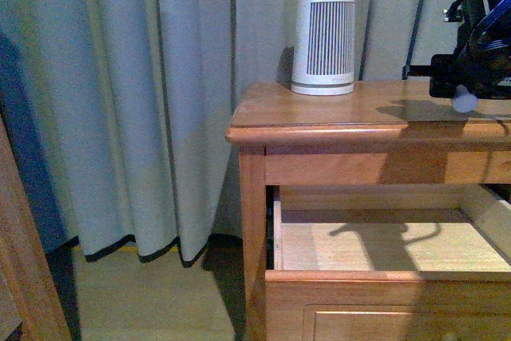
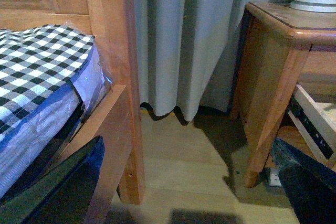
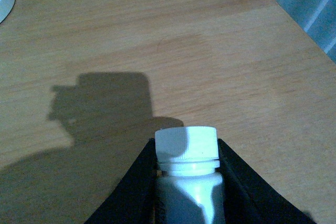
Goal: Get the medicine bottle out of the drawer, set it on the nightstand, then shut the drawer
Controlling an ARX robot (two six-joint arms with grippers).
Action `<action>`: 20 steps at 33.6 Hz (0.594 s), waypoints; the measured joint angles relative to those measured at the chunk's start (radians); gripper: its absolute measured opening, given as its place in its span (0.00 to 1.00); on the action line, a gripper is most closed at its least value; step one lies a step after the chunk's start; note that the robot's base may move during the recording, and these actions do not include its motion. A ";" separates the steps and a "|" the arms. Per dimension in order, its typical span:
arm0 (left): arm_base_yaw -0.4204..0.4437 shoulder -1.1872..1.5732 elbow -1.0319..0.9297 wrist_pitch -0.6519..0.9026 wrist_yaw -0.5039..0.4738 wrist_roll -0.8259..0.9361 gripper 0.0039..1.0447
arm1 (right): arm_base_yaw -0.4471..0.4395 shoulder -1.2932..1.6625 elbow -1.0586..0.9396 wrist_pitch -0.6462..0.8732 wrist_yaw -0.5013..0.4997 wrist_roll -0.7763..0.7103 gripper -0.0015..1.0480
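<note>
My right gripper (image 1: 465, 98) is shut on the medicine bottle (image 3: 188, 171), a small white bottle with a white cap. It holds the bottle above the right part of the nightstand (image 1: 335, 113) top; the bottle's end shows in the front view (image 1: 465, 101). The wooden top fills the right wrist view (image 3: 199, 51) with the gripper's shadow on it. The upper drawer (image 1: 383, 241) stands pulled out, its pale inside bare. My left gripper (image 2: 189, 182) is open and empty, well above the floor between the bed and the nightstand (image 2: 273, 40).
A white-and-grey ribbed cylinder (image 1: 323, 41) stands at the back of the nightstand top. Grey curtains (image 1: 144, 101) hang behind. A wooden bed frame (image 2: 113, 77) with a checked mattress (image 2: 37, 72) is to the left. Wooden floor (image 2: 189, 156) lies between.
</note>
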 joint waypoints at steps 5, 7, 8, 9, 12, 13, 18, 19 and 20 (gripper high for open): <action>0.000 0.000 0.000 0.000 0.000 0.000 0.94 | 0.003 0.000 -0.001 0.035 0.003 -0.006 0.52; 0.000 0.000 0.000 0.000 0.000 0.000 0.94 | 0.003 -0.002 -0.003 0.048 0.003 -0.005 0.59; 0.000 0.000 0.000 0.000 0.000 0.000 0.94 | 0.003 -0.005 -0.008 0.058 0.003 -0.004 0.64; 0.000 0.000 0.000 0.000 0.000 0.000 0.94 | 0.003 -0.008 -0.010 0.063 0.004 -0.002 0.67; 0.000 0.000 0.000 0.000 0.000 0.000 0.94 | 0.002 -0.054 -0.065 0.139 0.029 -0.006 0.83; 0.000 0.000 0.000 0.000 0.000 0.000 0.94 | 0.002 -0.079 -0.092 0.168 0.030 -0.005 0.87; 0.000 0.000 0.000 0.000 0.000 0.000 0.94 | 0.003 -0.257 -0.254 0.276 0.021 0.013 0.93; 0.000 0.000 0.000 0.000 0.000 0.000 0.94 | 0.005 -0.318 -0.311 0.300 0.024 0.017 0.93; 0.000 0.000 0.000 0.000 0.000 0.000 0.94 | 0.007 -0.360 -0.352 0.327 0.034 0.016 0.93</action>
